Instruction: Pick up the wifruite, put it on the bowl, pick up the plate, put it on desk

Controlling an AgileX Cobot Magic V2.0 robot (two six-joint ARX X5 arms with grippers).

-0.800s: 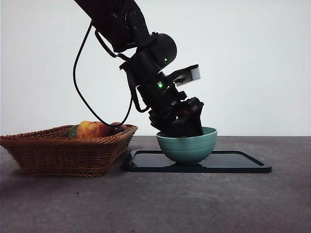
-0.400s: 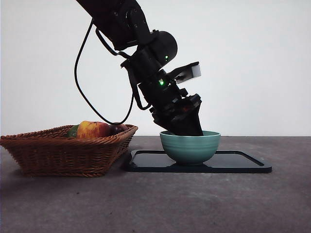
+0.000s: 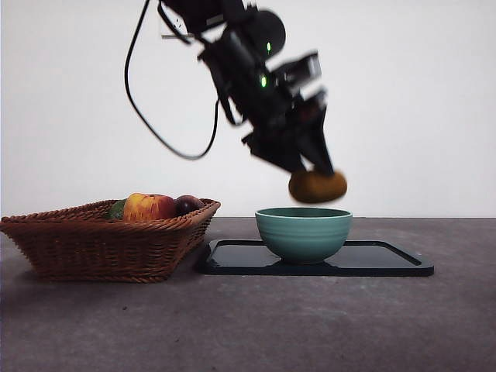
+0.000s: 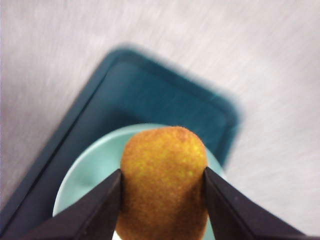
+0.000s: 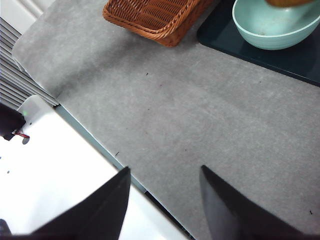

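Brown wifruite [image 3: 318, 187] in left gripper [image 3: 314, 172] — seemingly above bowl [image 3: 303, 232]

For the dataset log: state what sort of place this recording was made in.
Probably a lab test bench staged as a kitchen table: a bare white backdrop, a plain grey desk, and a few props, a wicker basket of fruit and a teal bowl on a dark tray.

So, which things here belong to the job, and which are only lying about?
Job:
- brown fuzzy oval fruit, held above the bowl by the left gripper
- mint-teal ceramic bowl
- dark flat tray under it
- grey desk

Lying about:
- brown wicker basket
- red-yellow apple
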